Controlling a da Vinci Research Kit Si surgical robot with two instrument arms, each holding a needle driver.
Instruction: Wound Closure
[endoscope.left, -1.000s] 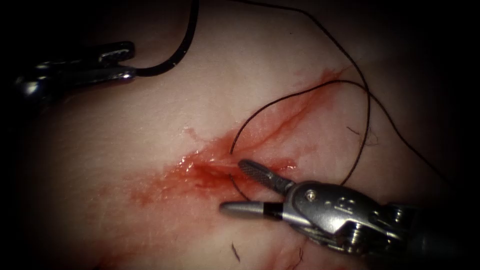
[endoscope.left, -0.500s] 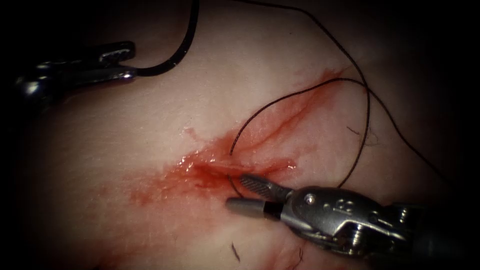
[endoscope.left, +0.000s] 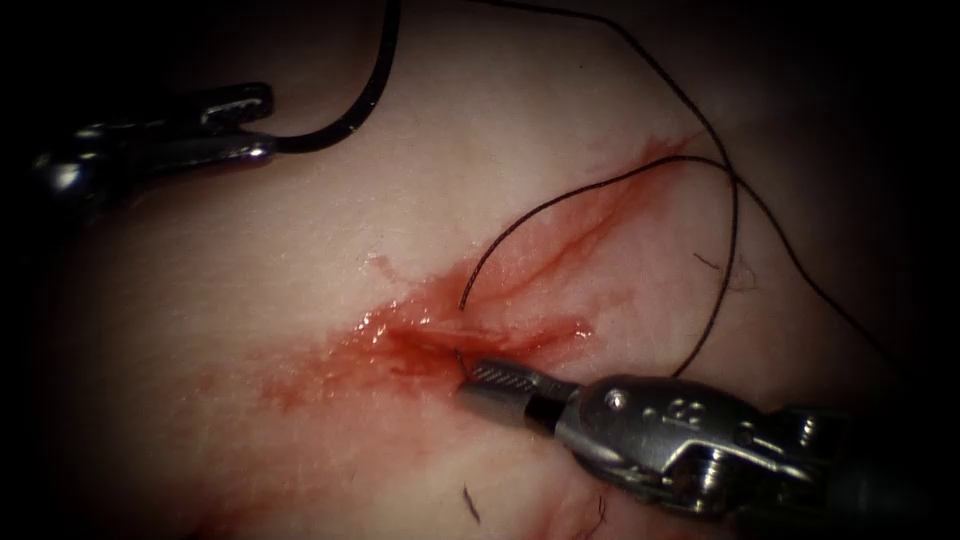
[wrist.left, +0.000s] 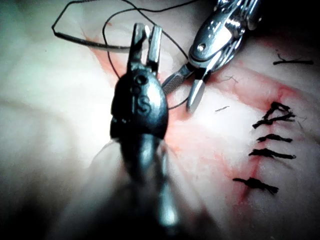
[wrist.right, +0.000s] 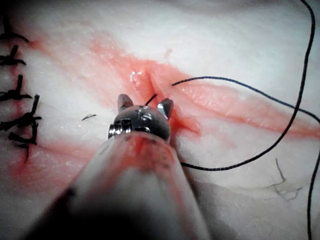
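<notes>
Jaws of right tool (endoscope.left: 478, 387) narrowly apart, straddling short thread end (endoscope.left: 462, 362) at the cut (endoscope.left: 430, 340) just ahead of tips; left tool (endoscope.left: 262, 125) open beside one end of needle, clear of tissue (endoscope.left: 250, 300), well left of cut.

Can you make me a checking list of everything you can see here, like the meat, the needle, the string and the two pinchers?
Surface: tissue with an open cut; red fluid pooled along it; finished stitches in a row.
Job's things: needle out of the tissue, left of the cut; thread loops loosely over the cut's right side.
Clutter: cut ends of thread lying on the tissue.
Grippers: left tool is open beside the needle, near one end of its curve. Right tool holds nothing, jaws slightly apart around a short thread end at the cut.
Cables: nothing seen.
Surroundings: nothing seen.
</notes>
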